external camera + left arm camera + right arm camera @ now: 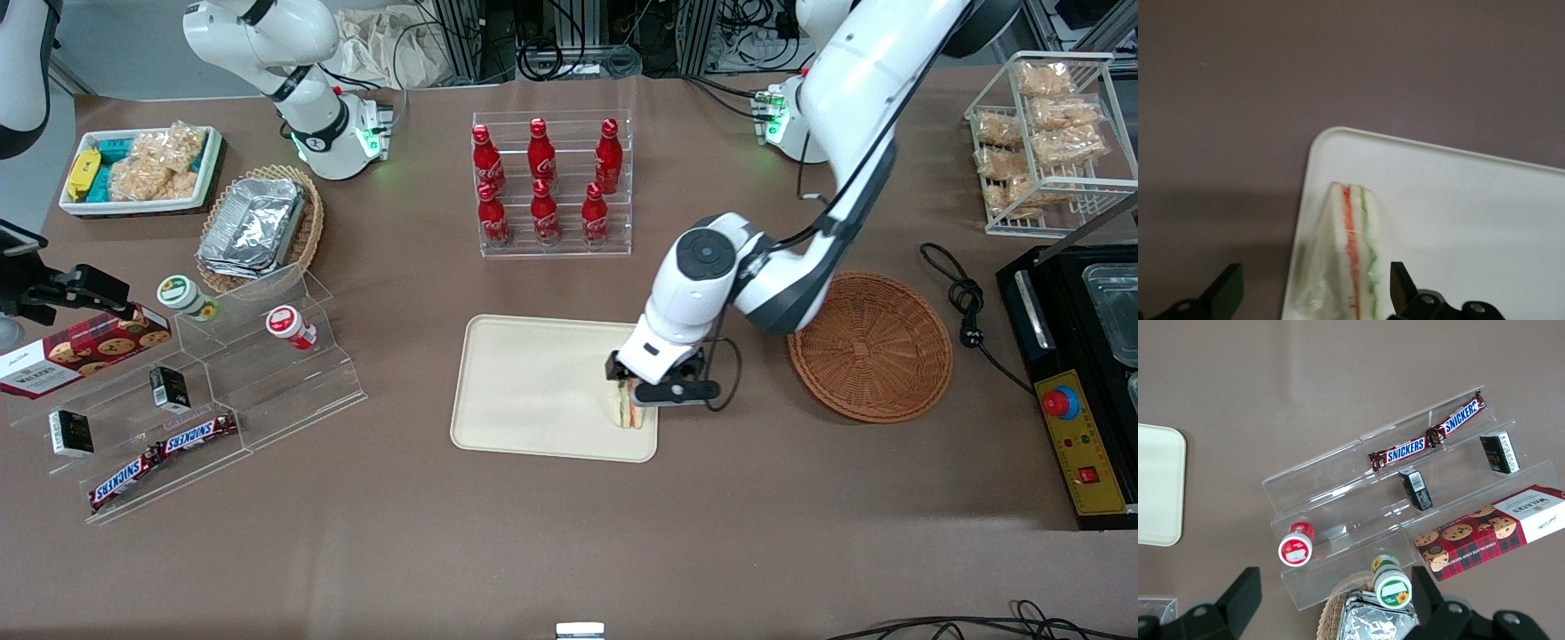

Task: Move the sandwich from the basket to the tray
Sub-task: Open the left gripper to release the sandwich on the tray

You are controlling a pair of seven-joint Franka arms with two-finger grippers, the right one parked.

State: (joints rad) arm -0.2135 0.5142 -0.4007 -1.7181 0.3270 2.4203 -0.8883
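Front view: the left arm's pincer (646,388) hangs well above the sandwich (628,408), which rests on the cream tray (533,391) near its edge. Fingers spread wide (release done, it seems); now lifted clear.

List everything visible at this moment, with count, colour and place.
sandwich: one, pale bread with red and green layers, on the tray's corner nearest the basket
tray: one, cream, table centre
basket: one, reddish-brown wicker, empty, beside the tray toward the working arm's end
cola bottles: six, red, in a clear rack farther from the camera than the tray
Snickers bars: two, on a clear stepped stand toward the parked arm's end
gripper: one, black fingers open, well above the sandwich
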